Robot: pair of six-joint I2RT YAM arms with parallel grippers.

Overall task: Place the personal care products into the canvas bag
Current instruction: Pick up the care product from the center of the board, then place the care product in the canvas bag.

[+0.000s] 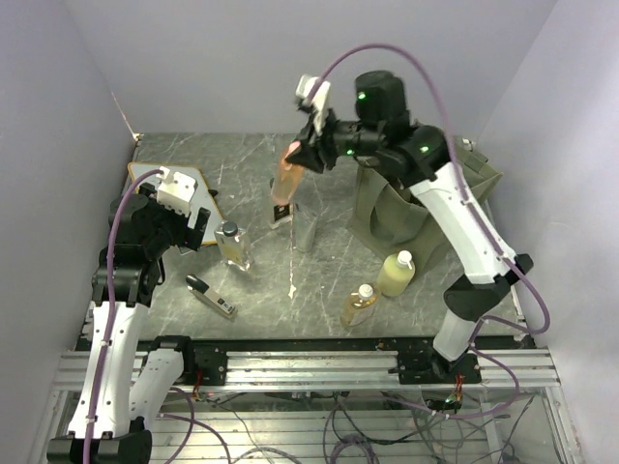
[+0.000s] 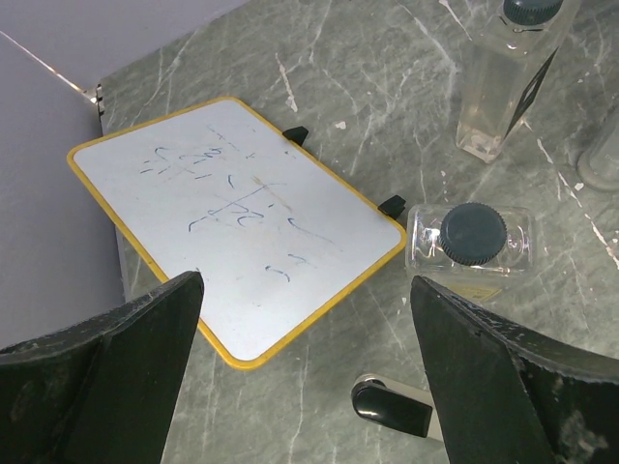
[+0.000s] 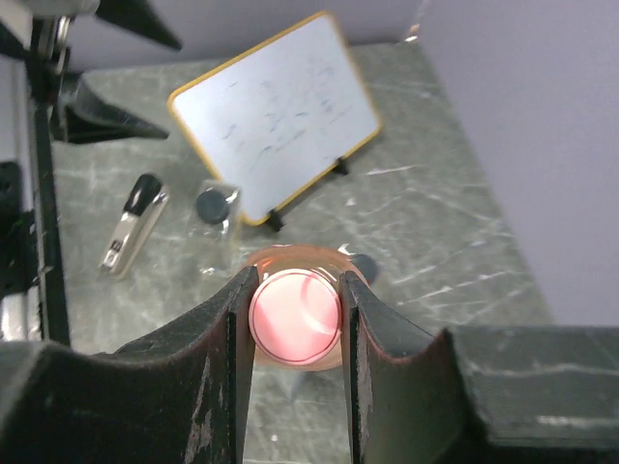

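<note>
My right gripper (image 1: 302, 159) (image 3: 295, 290) is shut on an orange bottle (image 1: 286, 182) with a pink cap (image 3: 295, 314), held tilted in the air left of the olive canvas bag (image 1: 426, 205). On the table stand a clear bottle with a black cap (image 1: 232, 244) (image 2: 471, 237), a second clear bottle (image 1: 282, 215) (image 2: 503, 77), a translucent grey container (image 1: 306, 230), a pale yellow-green bottle (image 1: 397, 273) and an amber bottle (image 1: 358, 305). My left gripper (image 1: 196, 228) (image 2: 308, 290) is open and empty above the table, left of the black-capped bottle.
A white board with a yellow edge (image 1: 208, 193) (image 2: 232, 203) (image 3: 276, 116) lies at the back left, partly under my left arm. A slim black-and-silver gadget (image 1: 211, 297) (image 2: 392, 406) (image 3: 135, 224) lies near the front left. Walls close in the table's back and sides.
</note>
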